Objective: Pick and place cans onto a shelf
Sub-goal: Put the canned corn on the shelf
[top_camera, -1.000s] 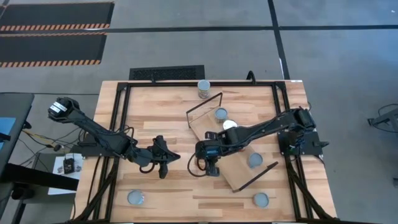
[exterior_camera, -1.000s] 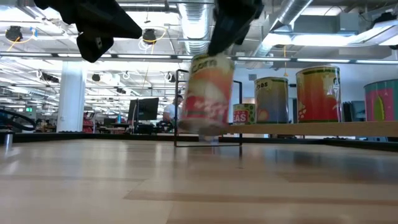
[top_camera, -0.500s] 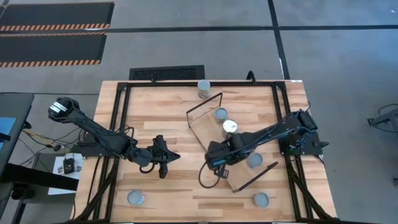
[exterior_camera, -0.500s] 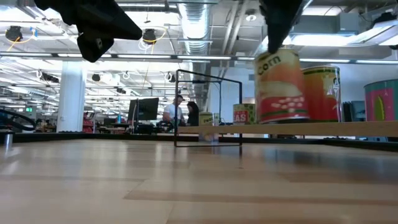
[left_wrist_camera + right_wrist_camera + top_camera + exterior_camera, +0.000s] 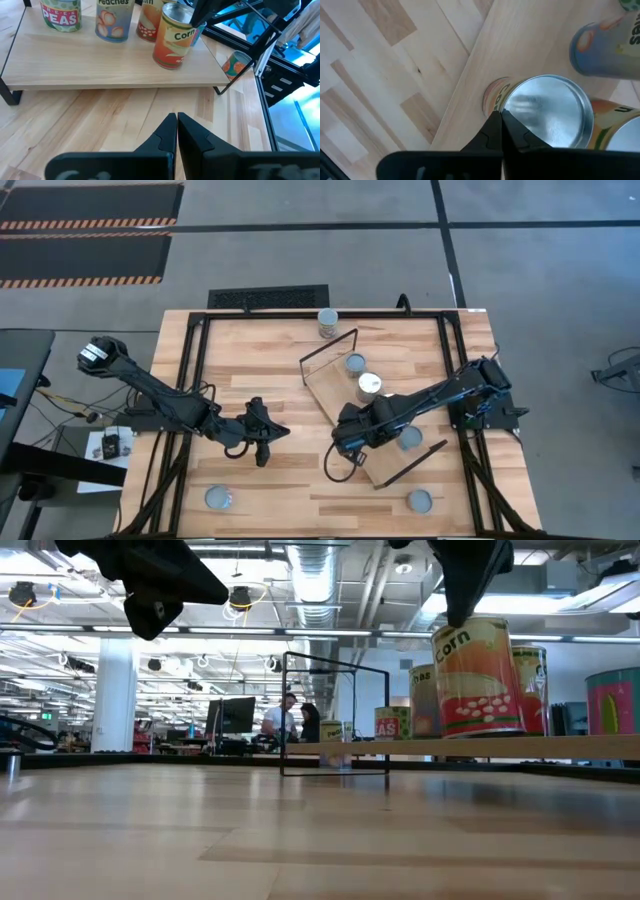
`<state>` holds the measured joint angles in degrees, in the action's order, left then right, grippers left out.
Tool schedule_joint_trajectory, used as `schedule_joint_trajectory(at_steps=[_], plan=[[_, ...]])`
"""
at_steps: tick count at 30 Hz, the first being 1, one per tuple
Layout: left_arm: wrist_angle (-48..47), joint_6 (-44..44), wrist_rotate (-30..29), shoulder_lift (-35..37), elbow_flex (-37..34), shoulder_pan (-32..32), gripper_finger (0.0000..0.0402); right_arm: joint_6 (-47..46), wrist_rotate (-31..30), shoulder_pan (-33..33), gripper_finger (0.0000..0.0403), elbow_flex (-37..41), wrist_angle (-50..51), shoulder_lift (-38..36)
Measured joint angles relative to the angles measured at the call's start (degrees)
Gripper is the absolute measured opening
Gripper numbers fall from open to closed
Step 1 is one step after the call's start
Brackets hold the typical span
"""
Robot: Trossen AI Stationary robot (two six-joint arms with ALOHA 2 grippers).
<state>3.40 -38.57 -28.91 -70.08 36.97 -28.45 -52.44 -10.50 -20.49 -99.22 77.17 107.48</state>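
Observation:
The wooden shelf (image 5: 340, 395) lies slanted on the table, with black wire frames at both short ends. Four cans stand on it: three toward its far end (image 5: 355, 363) (image 5: 370, 384) and one toward its near end (image 5: 408, 438). My right gripper (image 5: 500, 114) is shut on a Corn can (image 5: 478, 680) over the shelf's near half. In the high view the arm hides the can. My left gripper (image 5: 177, 122) is shut and empty, hovering above the table left of the shelf (image 5: 262, 448). My right gripper pinches the rim of the Corn can's silvery top (image 5: 506, 107) between its two fingers, at one side of the lid. The fingers come from above, pointing down. The can (image 5: 175, 36) hangs tilted, its bottom at the shelf board; I cannot tell whether it touches.
Loose cans stand on the table at the far edge (image 5: 327, 323), near left (image 5: 219, 498) and near right (image 5: 420, 501). A black frame (image 5: 190, 380) runs around the tabletop. There is free board on the shelf's left part (image 5: 75, 55).
My right gripper has carried the Corn can from above the table left of the shelf toward the table's right edge, over the shelf board. The can has stayed lifted and now hangs tilted just at the board beside the other cans.

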Motion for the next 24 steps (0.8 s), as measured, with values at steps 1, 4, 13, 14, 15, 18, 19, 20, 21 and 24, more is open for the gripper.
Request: schedule_joint_trajectory(at_steps=[1, 4, 13, 14, 15, 18, 19, 20, 21, 24], plan=[[0.0, 0.0, 0.0, 0.0, 0.0, 0.0, 0.0000, -0.1, 0.0, 0.0, 0.0007, 0.0, 0.0, 0.0], [0.0, 0.0, -0.1, 0.0, 0.0, 0.0, 0.0000, -0.1, 0.1, 0.2, 0.0012, 0.0, 0.0, 0.0], [0.0, 0.0, -0.5, 0.0, 0.0, 0.0, 0.0000, -0.2, 0.1, 2.0, 0.0043, 0.0, 0.0, 0.0], [0.0, 0.0, -0.5, 0.0, 0.0, 0.0, 0.0000, -0.2, 0.1, 2.1, 0.0049, 0.0, 0.0, 0.0], [0.0, 0.0, -0.5, 0.0, 0.0, 0.0, 0.0000, -0.2, 0.1, 2.3, 0.0055, 0.0, 0.0, 0.0], [0.0, 0.0, -0.4, 0.0, 0.0, 0.0, 0.0000, -0.2, 0.1, 2.6, 0.0070, 0.0, 0.0, 0.0], [0.0, 0.0, -0.5, 0.0, 0.0, 0.0, 0.0000, -0.2, 0.1, 2.6, 0.0074, 0.0, 0.0, 0.0], [0.0, 0.0, -0.5, 0.0, 0.0, 0.0, 0.0000, -0.2, 0.1, 2.6, 0.0077, 0.0, 0.0, 0.0], [0.0, 0.0, -0.5, 0.0, 0.0, 0.0, 0.0000, 0.0, 0.1, 2.6, 0.0079, 0.0, 0.0, 0.0], [0.0, 0.0, -0.5, 0.0, 0.0, 0.0, 0.0000, 0.5, 0.1, 2.5, 0.0080, 0.0, 0.0, 0.0]])
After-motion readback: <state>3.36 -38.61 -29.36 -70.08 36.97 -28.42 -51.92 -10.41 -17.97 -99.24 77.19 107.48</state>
